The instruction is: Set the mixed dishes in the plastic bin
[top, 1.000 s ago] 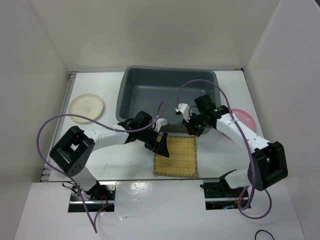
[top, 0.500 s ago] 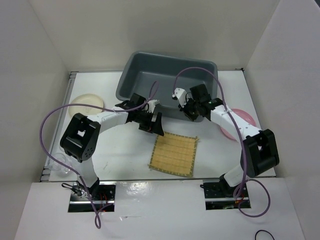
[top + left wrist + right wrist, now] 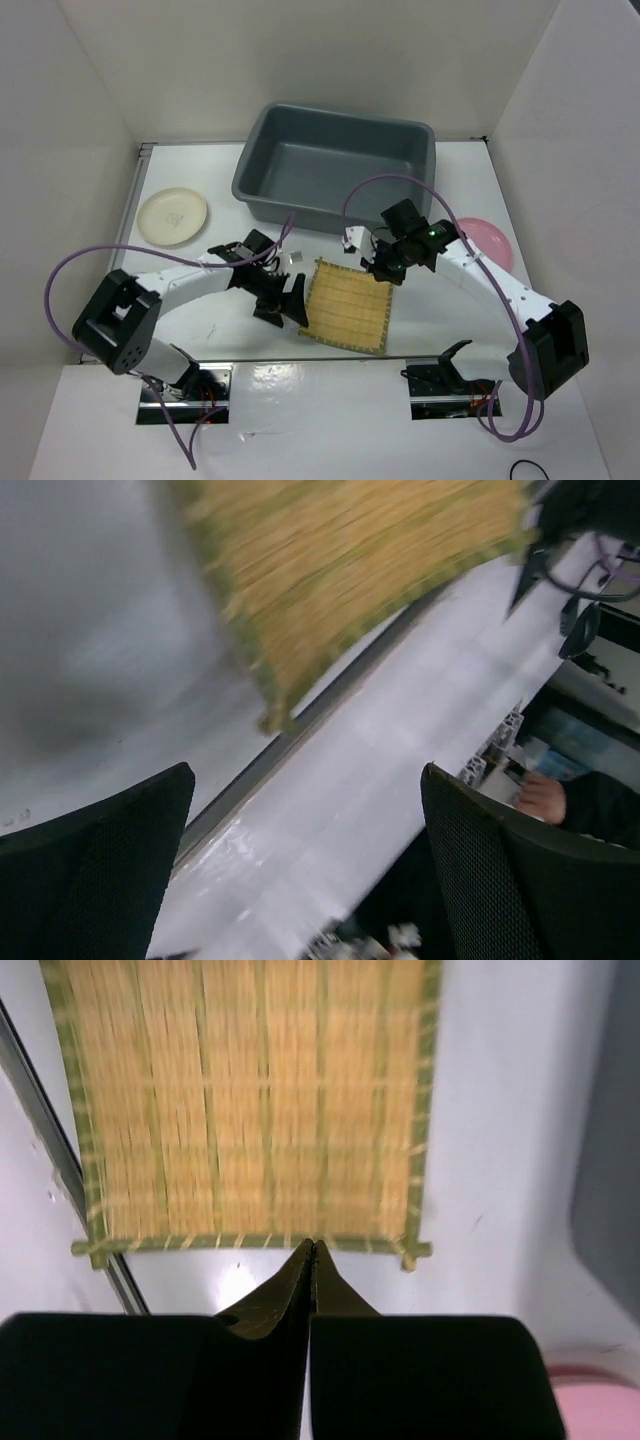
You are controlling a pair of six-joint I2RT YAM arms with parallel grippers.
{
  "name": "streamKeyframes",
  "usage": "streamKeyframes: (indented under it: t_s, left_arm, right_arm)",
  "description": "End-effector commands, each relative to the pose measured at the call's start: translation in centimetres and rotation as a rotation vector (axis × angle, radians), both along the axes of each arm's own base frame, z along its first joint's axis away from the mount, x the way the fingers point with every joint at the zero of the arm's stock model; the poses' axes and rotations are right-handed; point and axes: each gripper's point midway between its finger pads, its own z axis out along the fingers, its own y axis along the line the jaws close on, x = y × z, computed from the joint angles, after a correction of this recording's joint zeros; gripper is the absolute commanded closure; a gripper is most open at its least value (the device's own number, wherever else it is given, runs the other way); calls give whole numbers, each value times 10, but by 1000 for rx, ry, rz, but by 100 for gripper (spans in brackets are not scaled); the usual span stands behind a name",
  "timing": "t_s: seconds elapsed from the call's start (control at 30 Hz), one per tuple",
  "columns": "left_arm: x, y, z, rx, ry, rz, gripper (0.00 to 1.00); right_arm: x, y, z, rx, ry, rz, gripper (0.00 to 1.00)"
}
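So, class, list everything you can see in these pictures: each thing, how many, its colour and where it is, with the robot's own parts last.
plastic bin: one, dark grey, far middle of the table, nothing in it
bamboo mat: one, yellow with green edging, askew at the table's near edge
cream plate: one, far left, left of the bin
pink plate: one, right side, partly hidden by the right arm
table: one, white
what looks like a person's hand: one, beyond the table's near edge
cables: two, purple, one looping from each arm
left end effector: one, black, open, at the mat's left edge
right end effector: one, black, shut, at the mat's far edge
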Motion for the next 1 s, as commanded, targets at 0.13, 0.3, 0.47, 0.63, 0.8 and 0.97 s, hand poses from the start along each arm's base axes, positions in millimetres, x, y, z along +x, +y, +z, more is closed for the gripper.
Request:
streamKeyframes:
  t_s: [0.13, 0.3, 0.47, 0.63, 0.8, 0.97]
  left_arm:
    - [-19, -2, -54, 69, 194, -18, 0]
    - [-1, -14, -63, 49, 175, -29, 0]
    - [9, -28, -62, -25, 148, -34, 0]
    - [11, -35, -68, -92, 126, -33, 0]
    - [21, -44, -73, -133, 97, -1, 0]
    - [27, -52, -78, -184, 98, 26, 4]
  right_arm:
    - [-14, -23, -60, -245, 20, 91, 100]
    - [-1, -33, -93, -351, 36, 67, 100]
    - [8, -37, -116, -378, -5, 57, 100]
    - [7, -36, -133, -386, 20, 51, 100]
    - [7, -30, -140, -361, 39, 26, 100]
    - [8, -25, -137, -335, 50, 4, 100]
